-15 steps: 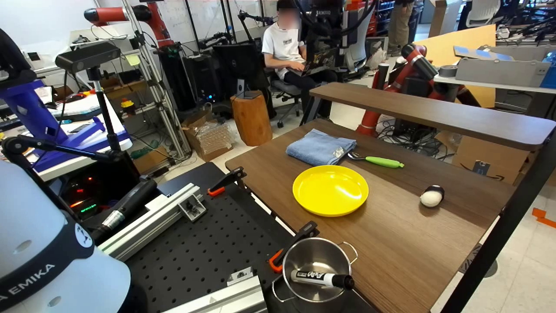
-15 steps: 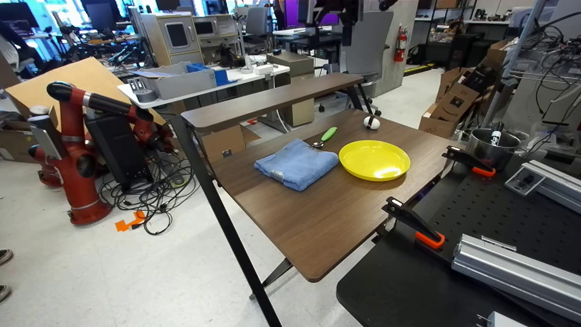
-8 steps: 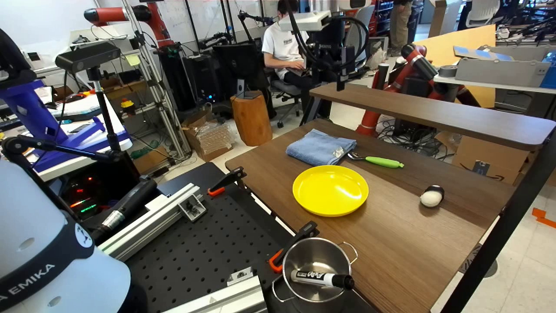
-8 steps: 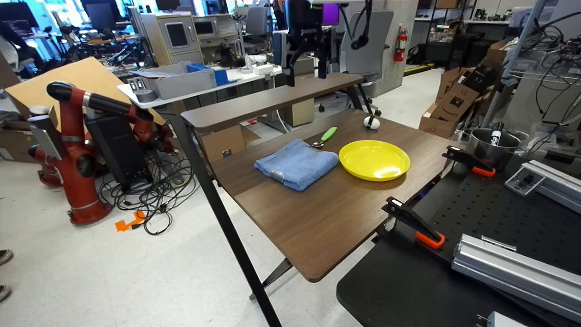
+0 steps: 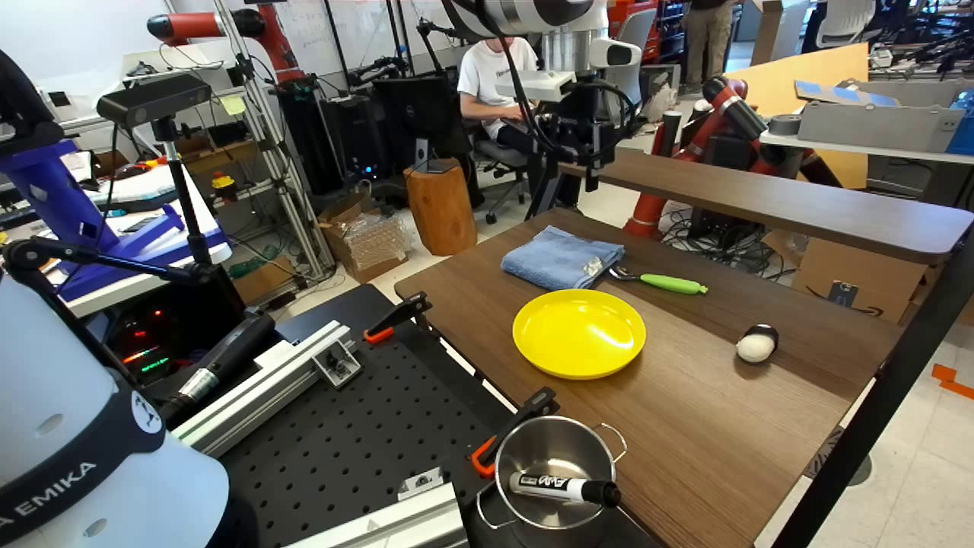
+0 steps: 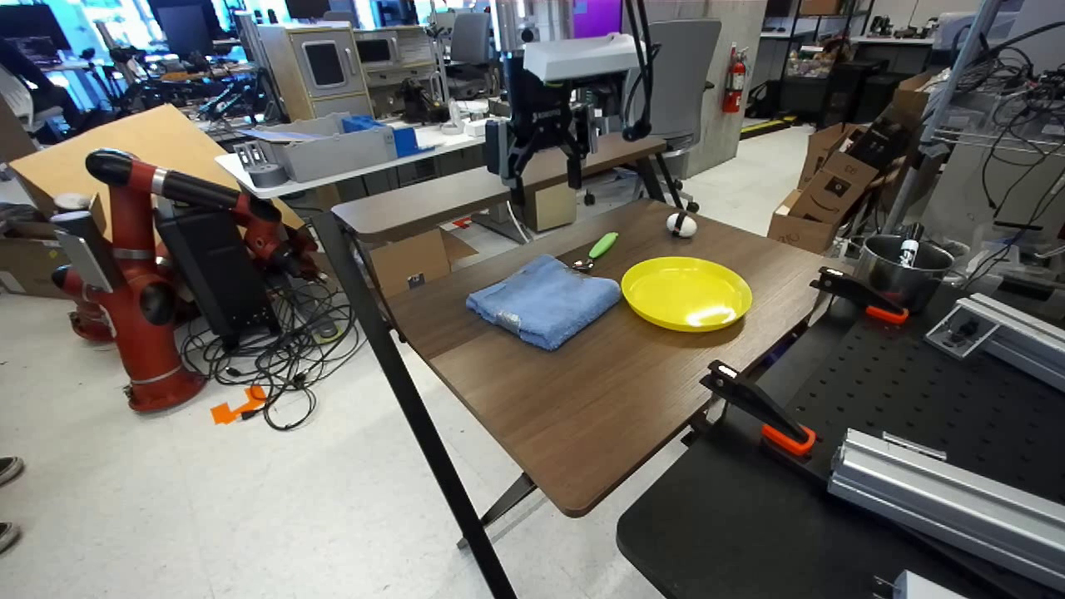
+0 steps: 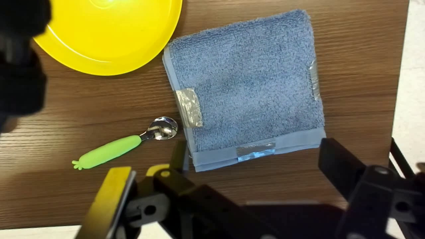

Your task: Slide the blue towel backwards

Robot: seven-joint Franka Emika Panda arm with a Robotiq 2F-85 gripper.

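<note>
The blue towel lies folded and flat on the brown table in both exterior views. In the wrist view the towel has patches of silvery tape on its edges. My gripper is open and empty, above the table and higher than the towel, near the raised shelf. In the wrist view the open fingers appear to either side of the towel's lower edge, apart from it. The gripper also shows in an exterior view, where its fingers stand apart in the picture.
A yellow plate sits right beside the towel. A green-handled spoon lies close to another side. A raised shelf runs along the table's far edge. A white-and-black ball and a metal pot holding a marker stand farther off.
My gripper has come down from the top of the exterior views to a lower height above the table's far side. It stays open. The towel, plate and spoon have not moved.
</note>
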